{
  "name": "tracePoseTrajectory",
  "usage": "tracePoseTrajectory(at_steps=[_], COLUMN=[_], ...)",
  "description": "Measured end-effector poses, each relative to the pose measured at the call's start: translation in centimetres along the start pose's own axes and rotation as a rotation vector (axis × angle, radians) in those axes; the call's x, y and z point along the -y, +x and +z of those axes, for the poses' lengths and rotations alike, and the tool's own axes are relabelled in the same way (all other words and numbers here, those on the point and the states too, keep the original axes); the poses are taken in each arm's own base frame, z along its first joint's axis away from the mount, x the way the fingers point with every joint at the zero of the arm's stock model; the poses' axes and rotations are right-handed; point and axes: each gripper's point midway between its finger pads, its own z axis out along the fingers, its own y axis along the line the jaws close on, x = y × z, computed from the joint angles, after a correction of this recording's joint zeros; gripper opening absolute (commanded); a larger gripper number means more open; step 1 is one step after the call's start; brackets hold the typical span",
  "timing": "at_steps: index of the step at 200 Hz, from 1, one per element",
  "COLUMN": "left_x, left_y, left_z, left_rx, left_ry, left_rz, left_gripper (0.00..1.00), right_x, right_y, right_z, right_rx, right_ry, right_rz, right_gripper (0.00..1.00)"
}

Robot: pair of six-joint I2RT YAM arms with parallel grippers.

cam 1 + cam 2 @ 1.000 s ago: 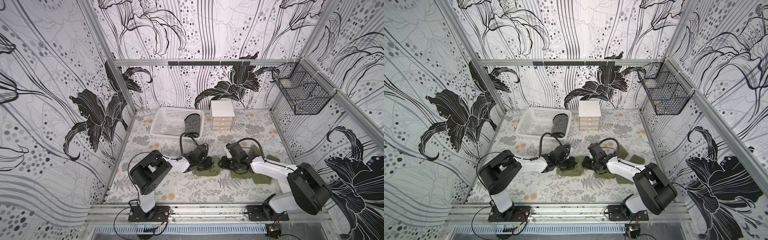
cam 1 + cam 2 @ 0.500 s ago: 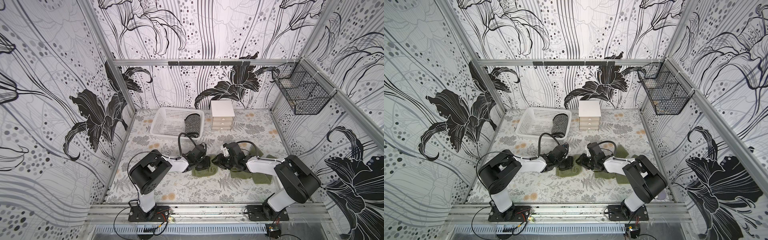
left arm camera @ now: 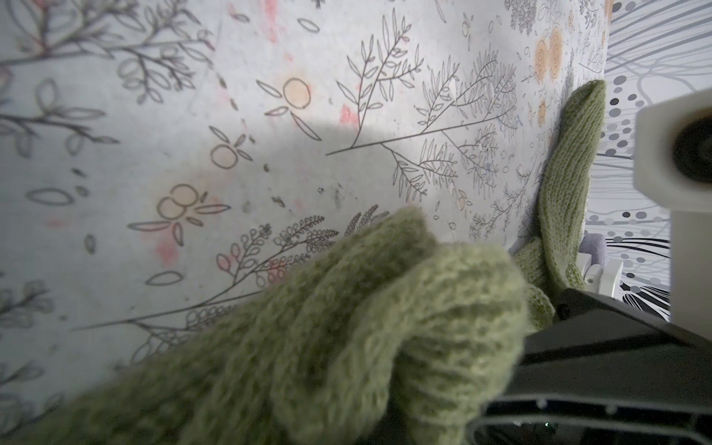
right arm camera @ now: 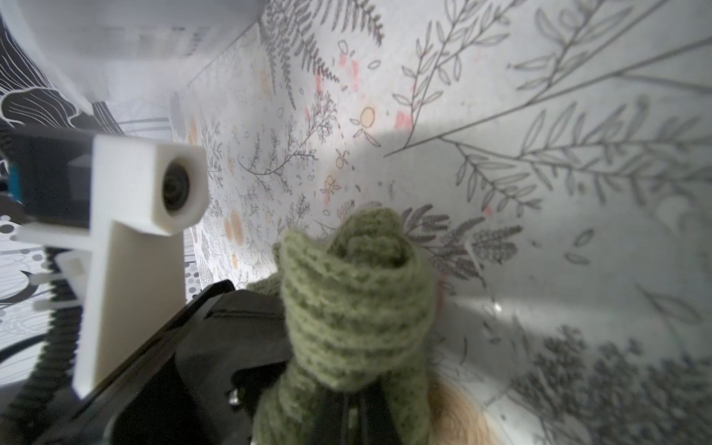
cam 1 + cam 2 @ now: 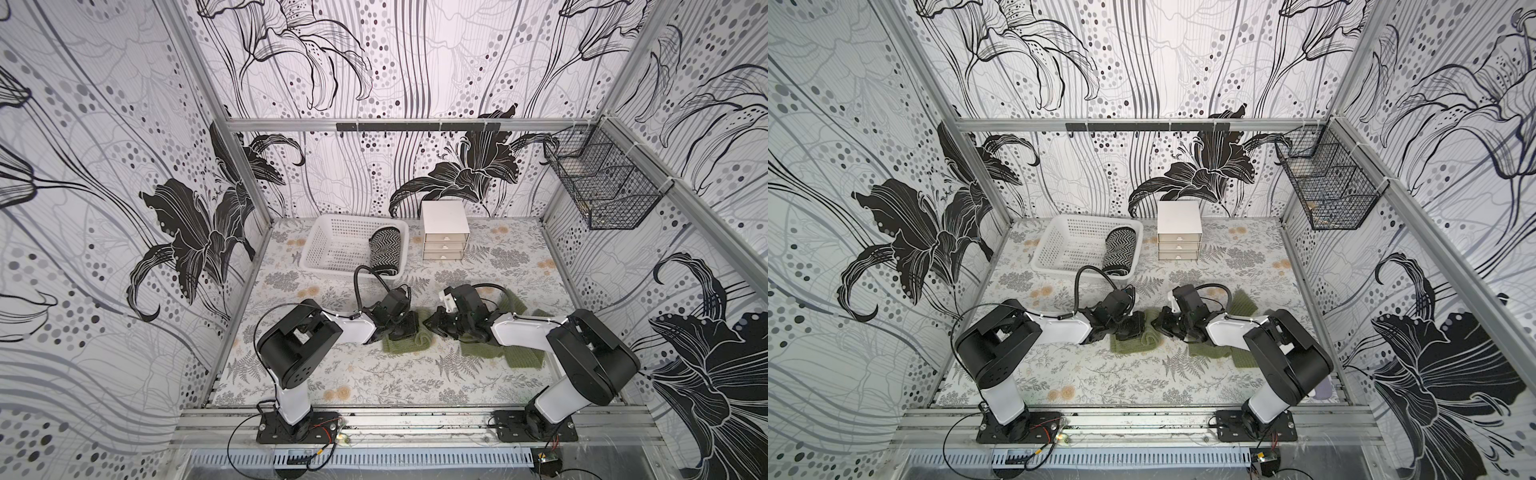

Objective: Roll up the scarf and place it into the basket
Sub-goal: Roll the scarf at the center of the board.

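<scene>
A: Where's our scarf [image 5: 405,344]?

B: Lower centre on the counter [image 5: 374,374], below the basket [image 5: 318,245]. Our left tool [image 5: 409,328] and right tool [image 5: 433,325] are both clamped on its rolled end. It's a soft, light, limp knit, so we'd grip the roll's bulk.

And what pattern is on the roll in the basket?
The roll has a black-and-white zigzag pattern; it shows best in a top view.

Drawer unit [image 5: 445,232], black wire basket [image 5: 603,195]
</scene>
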Motion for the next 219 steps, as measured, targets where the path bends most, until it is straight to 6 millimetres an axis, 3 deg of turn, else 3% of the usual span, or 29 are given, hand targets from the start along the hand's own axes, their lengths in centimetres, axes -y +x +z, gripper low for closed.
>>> tracePoseTrajectory(at_steps=[23, 40, 72, 137, 174, 219], left_x=[0.0, 0.2, 0.4, 0.0, 2.7, 5.8], left_y=[0.2, 0.1, -1.2, -1.6, -1.1, 0.4], left_z=[-0.9, -2.2, -4.4, -5.3, -5.3, -5.0], left_rx=[0.001, 0.023, 0.081, 0.099, 0.05, -0.027], left_ry=[-0.005, -0.006, -0.015, -0.035, 0.093, 0.226], left_rz=[0.0, 0.004, 0.001, -0.011, -0.006, 0.013], left_gripper=[0.26, 0.3, 0.32, 0.32, 0.36, 0.36], right_x=[-0.2, -0.9, -2.3, -0.4, 0.7, 0.5], right_y=[0.9, 1.0, 0.9, 3.0, 3.1, 2.5], right_z=[-1.3, -2.7, -5.1, -6.3, -6.1, -5.8], right_rx=[-0.028, -0.032, -0.026, -0.099, -0.113, -0.099], right_ry=[0.066, 0.127, 0.201, 0.376, 0.431, 0.444], right_rz=[-0.057, -0.123, -0.249, -0.366, -0.376, -0.38], right_gripper=[0.0, 0.0, 0.0, 0.0, 0.0, 0.0])
